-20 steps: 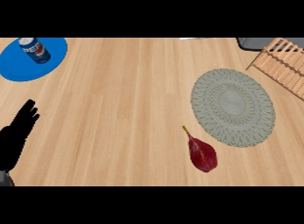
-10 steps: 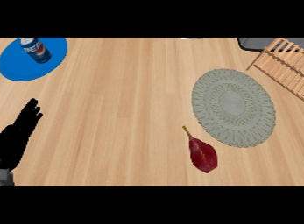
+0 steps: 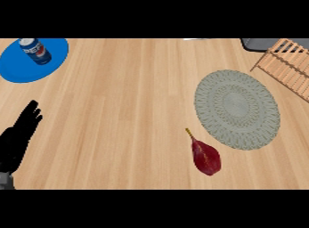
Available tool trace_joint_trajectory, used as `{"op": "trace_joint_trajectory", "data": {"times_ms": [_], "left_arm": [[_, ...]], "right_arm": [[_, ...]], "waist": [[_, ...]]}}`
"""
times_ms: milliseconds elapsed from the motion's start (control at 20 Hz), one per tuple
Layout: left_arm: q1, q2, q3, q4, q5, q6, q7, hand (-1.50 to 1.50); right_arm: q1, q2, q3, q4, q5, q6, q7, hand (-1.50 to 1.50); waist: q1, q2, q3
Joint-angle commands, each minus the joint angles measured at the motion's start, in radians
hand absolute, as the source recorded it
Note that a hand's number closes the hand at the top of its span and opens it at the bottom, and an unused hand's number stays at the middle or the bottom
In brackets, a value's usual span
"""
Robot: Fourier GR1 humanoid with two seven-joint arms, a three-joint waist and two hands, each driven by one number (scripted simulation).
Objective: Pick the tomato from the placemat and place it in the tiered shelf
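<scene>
Red tomato [image 3: 205, 156] lies on the worktop [image 3: 130, 98] just beside the placemat [image 3: 237, 108], long axis diagonal. Left hand [image 3: 15, 140], fingers relaxed and holding nothing, rests well apart to the tomato's left. The tiered shelf [image 3: 294, 69] stands beyond the placemat; right hand out of view.

Bright, even light; faint shadows

One placemat [image 3: 237, 108], one blue plate [image 3: 18, 67], one can [image 3: 34, 50], one red fruit [image 3: 205, 156], one wooden shelf [image 3: 294, 71].

Counter [image 3: 130, 98]: light wood.
Placemat [image 3: 237, 108]: round, grey-green, right of centre.
Red item [image 3: 205, 156]: beside the placemat's lower edge, on bare wood.
Tiered shelf [image 3: 294, 71]: wooden slats, upper right.
Blue plate [image 3: 25, 67]: upper left, bearing a can [image 3: 35, 50].
Left hand [image 3: 12, 142]: lower left, fingers straight.
</scene>
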Motion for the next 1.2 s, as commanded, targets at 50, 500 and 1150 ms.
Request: {"op": "trace_joint_trajectory", "data": {"times_ms": [50,500,1150], "left_arm": [[-0.035,-0.003,0.01,0.022,-0.004,-0.004,0.006,0.0],[-0.01,-0.024,0.006,0.032,-0.041,0.012,-0.028,0.0],[0.032,-0.023,0.04,0.043,-0.033,0.0,-0.044,0.0]], "right_arm": [[-0.052,-0.011,-0.06,0.081,-0.062,-0.085,-0.063,-1.5],[-0.032,0.04,-0.18,-0.126,-0.268,-0.013,0.041,-1.5],[0.139,-0.206,-0.496,-0.568,-0.512,0.281,0.312,-1.5]], "waist": [[0.001,0.002,0.0],[-0.022,-0.006,-0.001],[-0.057,-0.014,-0.002]]}}
